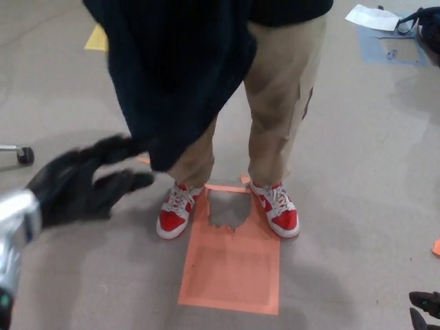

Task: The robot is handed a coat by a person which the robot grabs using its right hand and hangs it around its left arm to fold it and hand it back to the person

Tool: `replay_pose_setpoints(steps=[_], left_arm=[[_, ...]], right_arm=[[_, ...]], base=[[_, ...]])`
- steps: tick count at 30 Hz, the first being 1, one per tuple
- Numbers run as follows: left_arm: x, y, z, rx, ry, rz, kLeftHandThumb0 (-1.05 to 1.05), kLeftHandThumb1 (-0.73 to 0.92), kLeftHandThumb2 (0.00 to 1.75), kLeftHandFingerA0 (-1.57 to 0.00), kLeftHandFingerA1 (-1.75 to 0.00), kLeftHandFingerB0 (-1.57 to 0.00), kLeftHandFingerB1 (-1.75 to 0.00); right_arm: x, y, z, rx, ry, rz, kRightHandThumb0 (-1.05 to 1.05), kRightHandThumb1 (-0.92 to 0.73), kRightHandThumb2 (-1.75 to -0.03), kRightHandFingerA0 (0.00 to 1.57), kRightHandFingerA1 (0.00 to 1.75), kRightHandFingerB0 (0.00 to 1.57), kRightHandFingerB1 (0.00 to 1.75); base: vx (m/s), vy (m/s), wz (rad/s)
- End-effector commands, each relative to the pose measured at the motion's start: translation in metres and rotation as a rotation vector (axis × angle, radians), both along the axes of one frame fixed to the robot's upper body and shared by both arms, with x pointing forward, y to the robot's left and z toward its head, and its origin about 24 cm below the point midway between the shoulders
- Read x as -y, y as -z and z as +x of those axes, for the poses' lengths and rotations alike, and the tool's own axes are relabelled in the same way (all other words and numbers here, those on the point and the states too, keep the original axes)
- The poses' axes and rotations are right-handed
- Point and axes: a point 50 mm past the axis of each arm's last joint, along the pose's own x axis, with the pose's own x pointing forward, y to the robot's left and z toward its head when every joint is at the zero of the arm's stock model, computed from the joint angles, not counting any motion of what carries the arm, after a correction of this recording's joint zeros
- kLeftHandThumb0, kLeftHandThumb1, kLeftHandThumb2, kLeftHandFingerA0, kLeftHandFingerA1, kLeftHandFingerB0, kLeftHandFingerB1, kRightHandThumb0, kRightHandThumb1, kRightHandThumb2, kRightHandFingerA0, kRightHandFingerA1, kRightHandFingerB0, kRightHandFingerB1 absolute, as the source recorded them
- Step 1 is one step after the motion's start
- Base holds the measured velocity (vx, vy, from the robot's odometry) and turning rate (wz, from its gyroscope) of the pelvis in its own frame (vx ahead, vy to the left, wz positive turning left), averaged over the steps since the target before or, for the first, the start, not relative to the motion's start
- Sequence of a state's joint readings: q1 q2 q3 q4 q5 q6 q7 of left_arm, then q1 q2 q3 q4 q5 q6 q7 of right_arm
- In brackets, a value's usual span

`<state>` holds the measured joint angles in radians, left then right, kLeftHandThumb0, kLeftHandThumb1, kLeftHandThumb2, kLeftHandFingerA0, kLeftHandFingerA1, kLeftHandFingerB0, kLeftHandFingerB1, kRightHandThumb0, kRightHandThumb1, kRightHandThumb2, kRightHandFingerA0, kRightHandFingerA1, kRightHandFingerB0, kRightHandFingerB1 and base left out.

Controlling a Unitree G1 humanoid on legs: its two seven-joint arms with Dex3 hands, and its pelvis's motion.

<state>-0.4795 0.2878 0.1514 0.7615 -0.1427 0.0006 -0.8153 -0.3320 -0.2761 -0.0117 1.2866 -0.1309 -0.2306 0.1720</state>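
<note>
Evidently the task is nearly over. The dark coat point(179, 69) is hanging up and to the left of the orange floor patch point(230, 268), in front of the person point(282, 89) who is standing at the patch's top edge. Its upper part is running out of frame, so what is holding it is not showing. Neither robot hand is gripping it, and after being at the raised left arm it is now going back to the person.

The left hand point(82, 185) is lowering left of the patch, blurred, fingers spread wide and holding nothing, with its tips just beside the coat's lower hem. The right hand point(426, 309) is barely showing far right of the patch, and whether it is open is impossible to tell.
</note>
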Motion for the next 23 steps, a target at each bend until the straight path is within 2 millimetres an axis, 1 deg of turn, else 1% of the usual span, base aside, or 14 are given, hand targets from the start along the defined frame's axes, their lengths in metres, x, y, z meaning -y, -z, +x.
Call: replay_pose_setpoints(steps=[1, 6, 8, 11, 12, 13, 14, 15, 16, 17, 18, 20, 21, 23], left_arm=[[-0.032, 0.022, -0.024, 0.004, -0.139, 0.005, -0.71, 0.67, 1.01, -0.03, -0.4, -0.02, -0.32], [-0.05, 0.053, -0.049, -0.098, -0.249, 0.105, -0.72, 0.66, 1.01, -0.04, -0.42, -0.04, -0.36], [-0.061, 0.074, -0.067, -0.175, -0.312, 0.272, -0.71, 0.72, 1.03, -0.04, -0.4, -0.05, -0.4], [-0.068, 0.085, -0.081, -0.222, -0.338, 0.342, -0.67, 0.75, 1.06, -0.04, -0.38, -0.05, -0.4], [-0.07, 0.091, -0.087, -0.259, -0.351, 0.389, -0.7, 0.76, 1.07, -0.05, -0.39, -0.06, -0.41], [-0.072, 0.095, -0.09, -0.285, -0.359, 0.419, -0.7, 0.76, 1.07, -0.05, -0.39, -0.06, -0.41], [-0.073, 0.101, -0.095, -0.327, -0.359, 0.474, -0.67, 0.92, 0.76, -0.09, -0.26, -0.09, -0.26], [-0.074, 0.104, -0.099, -0.341, -0.369, 0.502, -0.72, 0.81, 1.09, -0.09, -0.43, -0.01, -0.39], [-0.075, 0.107, -0.103, -0.352, -0.382, 0.531, -0.72, 0.81, 1.09, -0.09, -0.43, -0.01, -0.39], [-0.077, 0.111, -0.108, -0.364, -0.389, 0.573, -0.31, 0.63, 1.16, 0.0, -0.47, 0.0, -0.46], [-0.079, 0.115, -0.115, -0.387, -0.393, 0.631, -0.31, 0.63, 1.16, 0.0, -0.46, 0.0, -0.46], [-0.082, 0.121, -0.123, -0.435, -0.396, 0.655, -0.31, 0.64, 1.16, 0.0, -0.47, 0.0, -0.46], [-0.084, 0.124, -0.129, -0.483, -0.37, 0.695, -0.64, 0.92, 0.78, -0.1, -0.3, -0.12, -0.31], [-0.085, 0.126, -0.131, -0.502, -0.359, 0.713, -0.64, 0.92, 0.78, -0.1, -0.3, -0.12, -0.31]], right_arm=[[0.005, 0.003, -0.006, -0.031, 0.011, -0.021, -0.77, -0.77, -1.06, 0.07, 0.31, 0.07, 0.25], [0.005, 0.005, -0.009, -0.047, 0.008, -0.024, -0.79, -0.77, -1.06, 0.08, 0.34, 0.08, 0.25], [0.005, 0.005, -0.01, -0.049, -0.006, -0.032, -0.77, -0.78, -1.06, 0.07, 0.32, 0.07, 0.26], [0.005, 0.005, -0.01, -0.049, -0.019, -0.044, -0.77, -0.78, -1.06, 0.07, 0.31, 0.07, 0.27], [0.006, 0.005, -0.01, -0.054, -0.017, -0.049, -0.69, -0.75, -1.08, 0.04, 0.37, 0.03, 0.31], [0.007, 0.005, -0.01, -0.059, -0.017, -0.058, -0.69, -0.75, -1.08, 0.04, 0.37, 0.03, 0.31], [0.007, 0.005, -0.012, -0.064, -0.017, -0.056, -0.78, -0.78, -1.07, 0.07, 0.32, 0.07, 0.26], [0.007, 0.005, -0.011, -0.066, -0.017, -0.054, -0.77, -0.78, -1.06, 0.07, 0.33, 0.07, 0.27], [0.007, 0.005, -0.011, -0.067, -0.016, -0.051, -0.77, -0.78, -1.06, 0.07, 0.33, 0.07, 0.27], [0.006, 0.007, -0.013, -0.07, -0.01, -0.04, -0.76, -0.77, -1.06, 0.07, 0.31, 0.07, 0.27], [0.005, 0.009, -0.016, -0.079, -0.007, -0.036, -0.77, -0.77, -1.06, 0.07, 0.31, 0.07, 0.26], [0.005, 0.011, -0.018, -0.088, -0.003, -0.029, -0.77, -0.77, -1.05, 0.07, 0.3, 0.07, 0.26], [0.004, 0.011, -0.02, -0.093, -0.023, -0.046, -0.69, -0.74, -1.08, 0.03, 0.37, 0.03, 0.31], [0.004, 0.012, -0.02, -0.094, -0.032, -0.053, -0.69, -0.74, -1.08, 0.03, 0.37, 0.03, 0.31]], base=[[0.0, 0.0, 0.0], [0.0, 0.0, 0.0], [0.0, 0.0, 0.0], [0.0, 0.0, 0.0], [0.0, 0.0, 0.0], [0.0, 0.0, 0.0], [0.0, 0.0, 0.0], [0.0, 0.0, 0.0], [0.0, 0.0, 0.0], [0.0, 0.0, 0.0], [0.0, 0.0, 0.0], [0.0, 0.0, 0.0], [0.0, 0.0, 0.0], [0.0, 0.0, 0.0]])
